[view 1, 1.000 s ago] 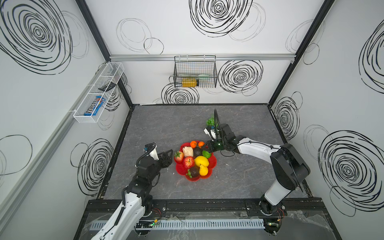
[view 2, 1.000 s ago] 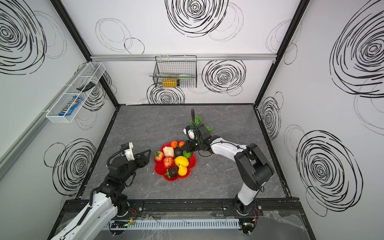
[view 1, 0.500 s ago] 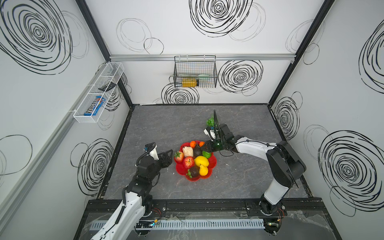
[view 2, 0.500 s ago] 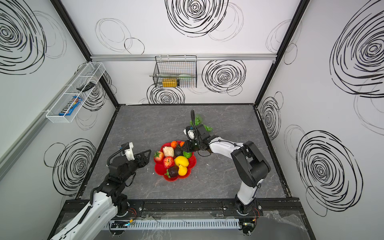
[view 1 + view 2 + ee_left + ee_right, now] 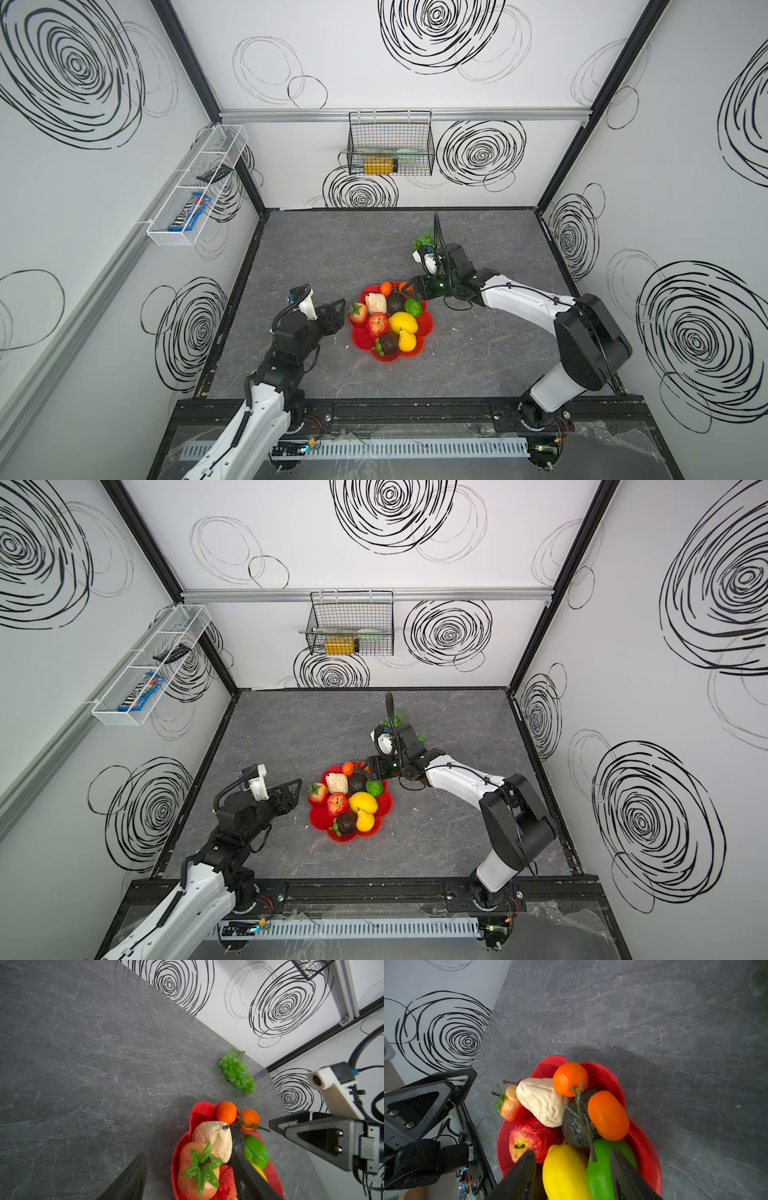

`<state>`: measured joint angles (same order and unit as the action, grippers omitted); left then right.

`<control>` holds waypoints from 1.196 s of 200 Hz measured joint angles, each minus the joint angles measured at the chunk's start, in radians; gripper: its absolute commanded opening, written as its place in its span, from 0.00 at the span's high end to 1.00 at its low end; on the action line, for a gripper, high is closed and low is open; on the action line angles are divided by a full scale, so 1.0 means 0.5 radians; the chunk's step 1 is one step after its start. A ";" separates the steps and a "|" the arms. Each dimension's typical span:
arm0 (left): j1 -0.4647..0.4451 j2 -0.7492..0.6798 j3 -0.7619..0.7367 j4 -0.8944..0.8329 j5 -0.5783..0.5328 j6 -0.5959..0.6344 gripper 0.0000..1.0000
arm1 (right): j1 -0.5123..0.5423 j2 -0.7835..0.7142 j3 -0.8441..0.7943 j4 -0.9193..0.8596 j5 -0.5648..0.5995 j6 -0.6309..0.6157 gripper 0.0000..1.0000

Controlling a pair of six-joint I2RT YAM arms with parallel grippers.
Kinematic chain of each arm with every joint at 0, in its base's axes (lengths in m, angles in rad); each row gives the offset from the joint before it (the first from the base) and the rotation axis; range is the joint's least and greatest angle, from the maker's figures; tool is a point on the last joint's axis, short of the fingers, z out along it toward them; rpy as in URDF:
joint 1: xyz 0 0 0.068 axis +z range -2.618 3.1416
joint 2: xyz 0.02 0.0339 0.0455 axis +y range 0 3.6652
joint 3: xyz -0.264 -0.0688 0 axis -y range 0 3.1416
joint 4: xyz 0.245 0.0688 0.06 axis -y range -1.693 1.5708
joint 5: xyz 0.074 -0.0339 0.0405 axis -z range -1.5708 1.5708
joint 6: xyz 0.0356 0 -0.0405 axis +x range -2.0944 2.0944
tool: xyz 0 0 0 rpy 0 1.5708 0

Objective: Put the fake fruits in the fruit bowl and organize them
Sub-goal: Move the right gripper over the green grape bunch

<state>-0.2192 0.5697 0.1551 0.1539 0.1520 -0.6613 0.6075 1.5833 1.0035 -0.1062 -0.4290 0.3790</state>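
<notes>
The table [image 5: 332, 257] carries one task thing that is not yet home. The grapes [image 5: 235, 1073] lie on the slab well beyond the fruit bowl [image 5: 428, 324], just behind my right wrist, and everything else sits in the bowl. The bowl is shallow and looks light. My right gripper [image 5: 571, 1152] hangs low over its far rim with the fingers spread wide and nothing between them. If I pull back carelessly, a finger could hook that rim and skid or tip the whole dish.

The grapes are my next worry. The bunch looks floppy, and the bowl is already crowded, so it may drape over the edge or shove a neighbour out. The likeliest to go is the orange [image 5: 608, 1115], which is perched at the rim against the avocado [image 5: 577, 1126]. It looks ready to roll if nudged. The thin green stem [image 5: 581, 1118] across the avocado points at my fingers and could snag one.

My left gripper [image 5: 341, 313] waits just beside the smooth orange-red fruit with the leafy top, fingers apart and holding nothing.

Compared with the earlier pictures, little differs. The bowl, its fruits and the grapes lie as they did, and both arms sit almost where they were. My right fingers, though, were almost closed then.
</notes>
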 measured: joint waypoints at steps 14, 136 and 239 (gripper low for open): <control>0.003 -0.011 0.000 0.009 0.010 0.002 0.31 | -0.023 -0.066 0.008 -0.044 0.057 -0.047 0.37; -0.056 -0.213 -0.071 0.118 0.076 0.066 0.28 | -0.533 0.269 0.231 0.202 0.656 -0.349 0.25; -0.085 -0.218 -0.071 0.119 0.060 0.082 0.25 | -0.687 1.153 1.224 -0.008 0.565 -0.461 0.27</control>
<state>-0.2615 0.4606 0.1196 0.2134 0.1822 -0.6201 0.2642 2.1597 1.6154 -0.1101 -0.1463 0.1486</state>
